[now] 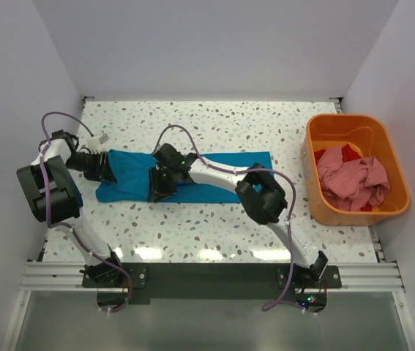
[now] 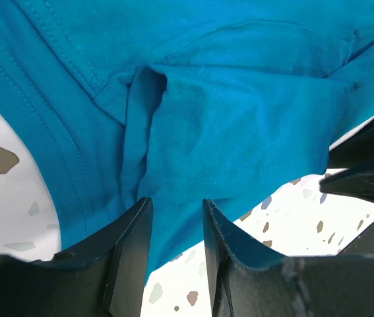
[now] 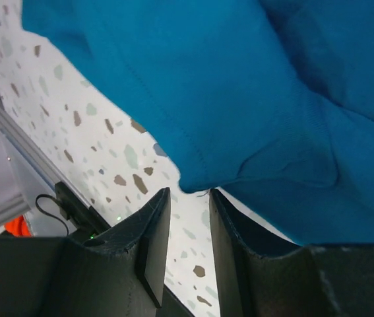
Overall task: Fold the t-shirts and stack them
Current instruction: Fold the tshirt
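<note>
a: across the middle of the table we have the teal t-shirt, its long axis running left to right. we can't tell which end is the collar.

b: our left gripper is at its left end, part open over the cloth.

a: our right gripper is at the near edge, left of centre. a fold's tip sits at its narrow mouth, but we cannot tell if it's nipped.

b: we'd fold rightward, then.
</note>
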Controlling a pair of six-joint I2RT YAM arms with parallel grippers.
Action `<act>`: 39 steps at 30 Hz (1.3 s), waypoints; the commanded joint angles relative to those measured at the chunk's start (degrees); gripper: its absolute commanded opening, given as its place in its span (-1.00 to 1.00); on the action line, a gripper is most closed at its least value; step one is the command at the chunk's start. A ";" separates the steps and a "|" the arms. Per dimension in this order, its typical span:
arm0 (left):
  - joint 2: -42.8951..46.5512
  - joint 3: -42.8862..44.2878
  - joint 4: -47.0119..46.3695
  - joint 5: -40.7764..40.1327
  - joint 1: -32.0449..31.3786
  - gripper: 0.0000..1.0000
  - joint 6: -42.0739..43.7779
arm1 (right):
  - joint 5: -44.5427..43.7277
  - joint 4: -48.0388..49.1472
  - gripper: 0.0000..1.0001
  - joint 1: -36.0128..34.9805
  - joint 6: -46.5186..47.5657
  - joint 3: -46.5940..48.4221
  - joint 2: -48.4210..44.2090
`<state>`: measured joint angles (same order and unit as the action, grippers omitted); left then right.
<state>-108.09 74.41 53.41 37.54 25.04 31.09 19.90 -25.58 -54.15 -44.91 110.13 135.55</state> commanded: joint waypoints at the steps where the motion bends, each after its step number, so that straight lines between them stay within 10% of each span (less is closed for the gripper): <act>1: 2.80 0.21 -1.02 1.57 0.19 -0.17 0.46 | -2.06 0.97 -0.32 0.10 -3.70 1.49 1.47; 32: 1.75 0.30 -1.29 1.84 0.36 -0.16 -0.68 | 5.15 6.16 -0.31 1.59 -9.15 1.59 0.77; 39: 1.75 1.08 -0.94 1.66 0.36 -0.16 -0.95 | 5.32 6.16 -0.79 2.38 -9.85 0.53 1.30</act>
<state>-108.07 74.32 53.34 37.78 25.08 30.65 23.79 -21.10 -52.38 -53.30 110.52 137.78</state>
